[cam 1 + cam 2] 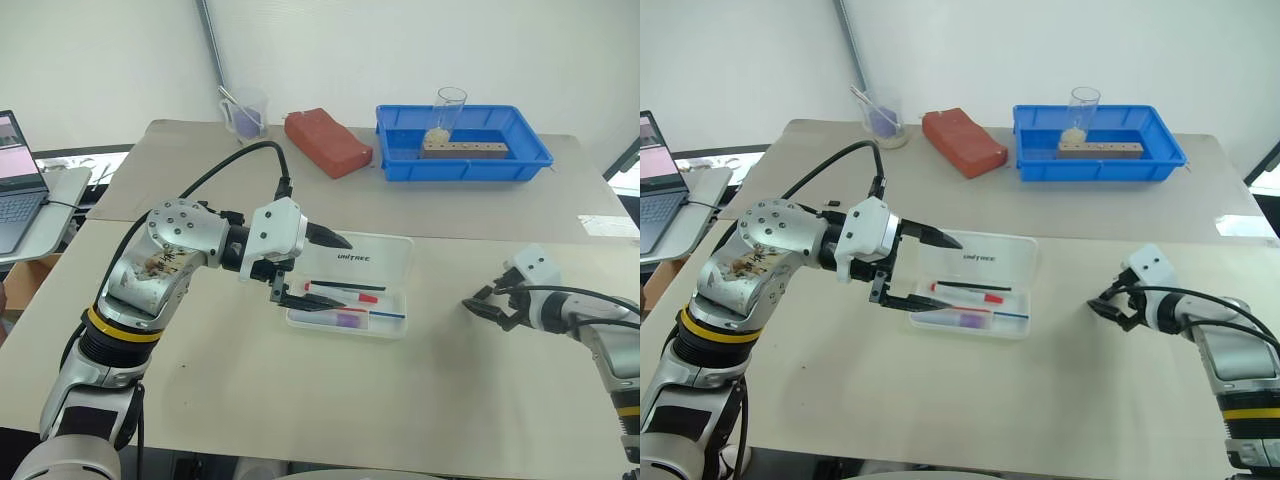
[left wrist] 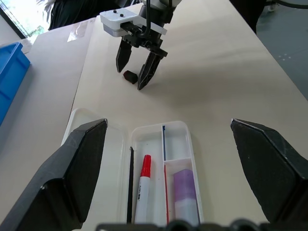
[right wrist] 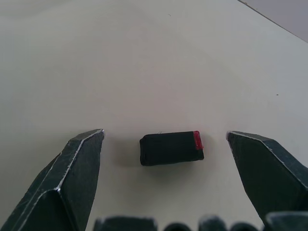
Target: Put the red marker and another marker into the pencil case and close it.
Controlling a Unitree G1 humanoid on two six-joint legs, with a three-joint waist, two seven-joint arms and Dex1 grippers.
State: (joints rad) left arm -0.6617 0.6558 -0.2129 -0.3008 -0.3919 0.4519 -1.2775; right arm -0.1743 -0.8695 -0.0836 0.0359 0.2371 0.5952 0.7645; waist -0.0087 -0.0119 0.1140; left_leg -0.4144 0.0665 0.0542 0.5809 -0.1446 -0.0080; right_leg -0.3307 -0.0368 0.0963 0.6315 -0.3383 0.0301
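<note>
**Both markers in the case, lid up, left jaws over it**

We see the pencil case (image 1: 350, 290) lying open near the middle of the desk (image 1: 300, 400), its lid folded flat on the far side with the dark lettering facing up. In the tray half lie the red marker (image 2: 141, 185) and the lavender marker (image 2: 185, 192), side by side in separate compartments, both running along the case's long side. A thin black pen (image 2: 130, 183) and a blue pen (image 2: 163, 142) lie in there too.

Our left gripper (image 1: 325, 270) hovers directly over the case with its jaws spread wide and holding nothing; one finger sits over the lid, the other over the tray's near edge. In the left wrist view the case's long axis runs straight away from the jaws.

Our right gripper (image 1: 490, 305) is well apart from the case, low over the bare desk on our right. Its jaws are also wide and empty, and straddle a small black block with a red end (image 3: 171, 147) that rests on the desk between them, lying crosswise to the fingers and touching neither.

We judge the filling not yet done, with the small black block still out, and the closing to come after. The lid's hinge lies along the long side between lid and tray, so the lid must swing towards us over the markers. The left arm is far nearer for that.
</note>
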